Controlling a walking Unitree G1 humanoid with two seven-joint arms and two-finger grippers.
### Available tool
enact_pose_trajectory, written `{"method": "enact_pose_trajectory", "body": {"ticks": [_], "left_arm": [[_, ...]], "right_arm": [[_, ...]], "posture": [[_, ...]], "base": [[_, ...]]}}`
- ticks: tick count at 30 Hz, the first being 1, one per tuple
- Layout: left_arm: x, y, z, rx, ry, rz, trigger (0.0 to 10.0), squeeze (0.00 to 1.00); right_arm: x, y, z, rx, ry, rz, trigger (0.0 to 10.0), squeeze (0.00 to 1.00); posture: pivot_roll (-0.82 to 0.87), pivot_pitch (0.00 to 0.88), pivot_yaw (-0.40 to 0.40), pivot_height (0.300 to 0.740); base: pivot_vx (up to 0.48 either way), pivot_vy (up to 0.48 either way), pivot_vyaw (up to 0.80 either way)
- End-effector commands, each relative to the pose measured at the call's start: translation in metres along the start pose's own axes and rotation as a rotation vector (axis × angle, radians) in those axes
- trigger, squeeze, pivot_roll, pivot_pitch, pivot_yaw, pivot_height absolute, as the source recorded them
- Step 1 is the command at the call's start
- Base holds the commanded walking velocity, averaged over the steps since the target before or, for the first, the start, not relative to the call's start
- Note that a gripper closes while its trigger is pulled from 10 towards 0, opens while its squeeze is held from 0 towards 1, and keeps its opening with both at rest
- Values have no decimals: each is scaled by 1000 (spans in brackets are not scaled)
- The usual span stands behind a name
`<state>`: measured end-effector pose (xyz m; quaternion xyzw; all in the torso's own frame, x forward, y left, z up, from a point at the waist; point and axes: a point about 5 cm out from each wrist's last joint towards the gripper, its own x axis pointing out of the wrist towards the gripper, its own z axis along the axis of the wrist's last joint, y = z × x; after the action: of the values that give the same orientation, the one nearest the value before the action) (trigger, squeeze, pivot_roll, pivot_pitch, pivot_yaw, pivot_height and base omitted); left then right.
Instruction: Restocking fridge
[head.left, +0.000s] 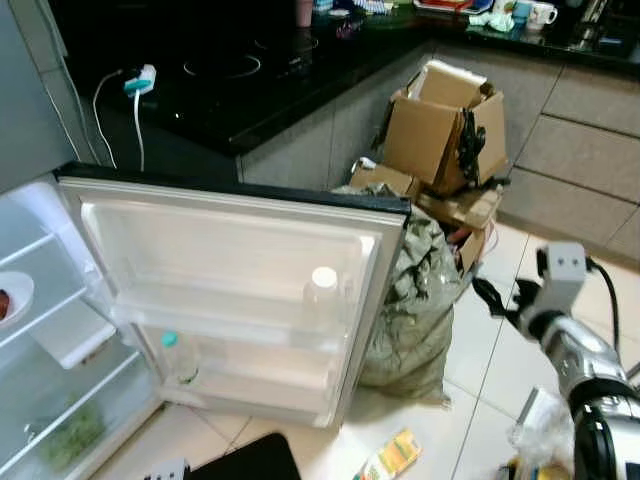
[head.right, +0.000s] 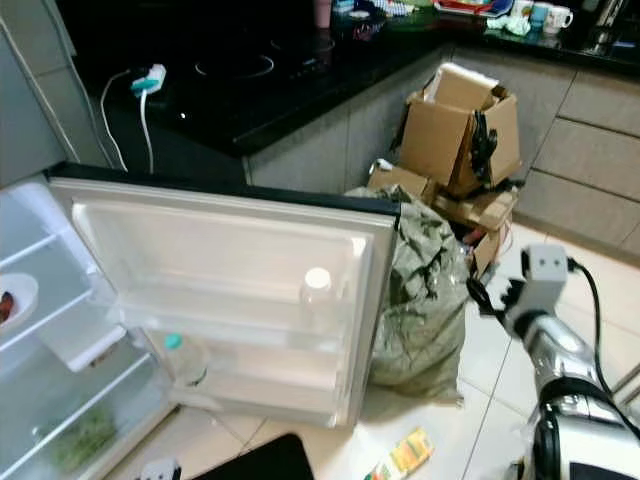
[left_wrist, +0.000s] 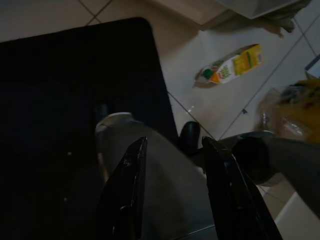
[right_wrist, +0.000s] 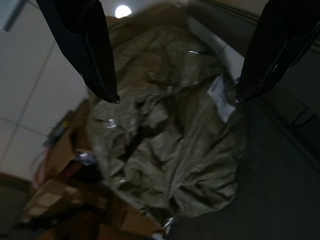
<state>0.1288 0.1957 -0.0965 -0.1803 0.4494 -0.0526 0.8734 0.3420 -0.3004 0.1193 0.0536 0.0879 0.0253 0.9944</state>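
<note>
I'm holding the right gripper (right_wrist: 175, 97) out in front of me with its two black fingers spread wide apart and nothing between them. It's pointing at the green-grey sack (right_wrist: 170, 130), which is slumped on the floor just beyond the fingertips, leaning against the outer edge of the open fridge door (head.left: 230, 290). Beyond the sack from that gripper, cardboard boxes (head.left: 445, 135) are piled against the cabinets.

The left gripper (left_wrist: 172, 192) is hanging low at my side, fingers parted and empty, looking down past a dark mat (left_wrist: 75, 100) on the tiles. Out ahead of those fingertips a juice carton (left_wrist: 232, 65) is lying on its side on the floor; I'm judging this to be the stock still waiting to go in.

Farther off to my left, the fridge is standing open. A white-capped bottle (head.left: 322, 300) is sitting upright in the door's upper rack and a teal-capped bottle (head.left: 175, 358) in the lower one, held upright by the rails. A bowl (head.left: 12, 298) is resting on an inner shelf, with something green (head.left: 70, 435) lower down.

I'm reckoning the sack is crowding the door, so any reach to the racks needs care.
</note>
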Motion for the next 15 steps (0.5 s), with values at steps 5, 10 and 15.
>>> {"method": "enact_pose_trajectory", "body": {"ticks": [5,10,15], "left_arm": [[-26,28,-33,-2,102,60,10000,0],[-30,32,-34,3,103,67,10000,0],[-30,35,-28,19,86,60,10000,0]], "right_arm": [[11,15,13,79,-54,80,10000,0],[15,22,19,86,-72,121,10000,0],[21,37,26,106,-103,218,10000,0]], "posture": [[41,193,18,740],[52,204,25,740],[66,216,37,740]], "base": [[0,0,0],[0,0,0],[0,0,0]]}}
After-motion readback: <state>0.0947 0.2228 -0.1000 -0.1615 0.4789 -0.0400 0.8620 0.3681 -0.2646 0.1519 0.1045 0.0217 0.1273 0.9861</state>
